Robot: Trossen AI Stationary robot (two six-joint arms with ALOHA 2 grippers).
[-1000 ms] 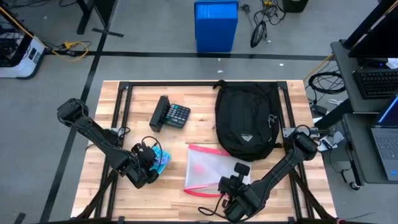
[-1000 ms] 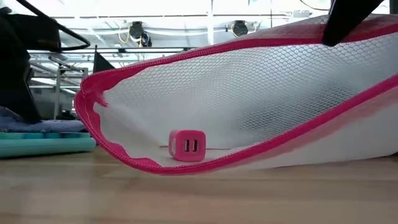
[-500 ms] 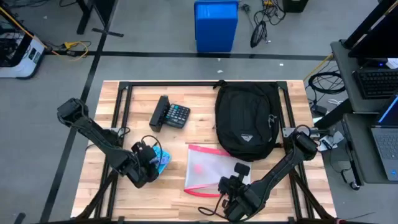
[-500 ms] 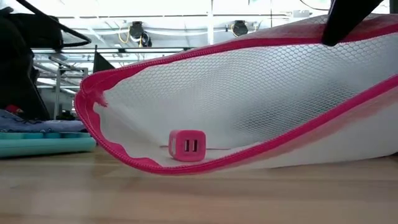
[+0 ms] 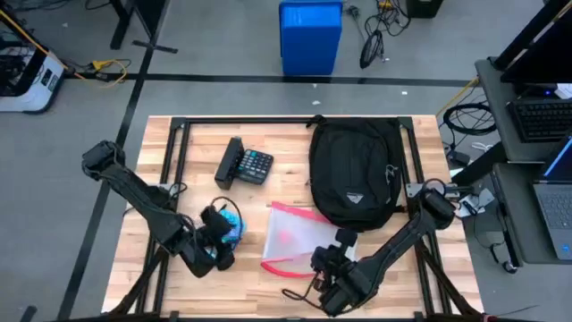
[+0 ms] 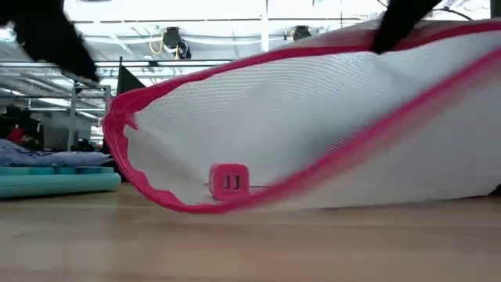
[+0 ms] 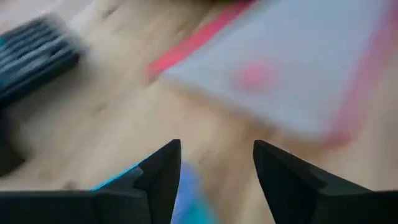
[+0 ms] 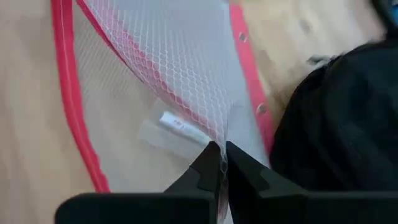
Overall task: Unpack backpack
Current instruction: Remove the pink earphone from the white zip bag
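Wooden table (image 5: 192, 148), backpack (image 5: 356, 170) at the far right, calculator (image 5: 246, 165) far centre, mesh pouch (image 5: 295, 237) near centre, teal item (image 5: 234, 229) left of pouch

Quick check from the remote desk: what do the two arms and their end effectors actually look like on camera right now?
Both arms are dark, nearly black, built of slim jointed links with rounded, bulkier joint housings. The left end effector and right end effector each end in two fingers of matte black, broad at the base and tapering toward the tips. Thin dark cabling loops near the right arm's wrist. No markings are readable.
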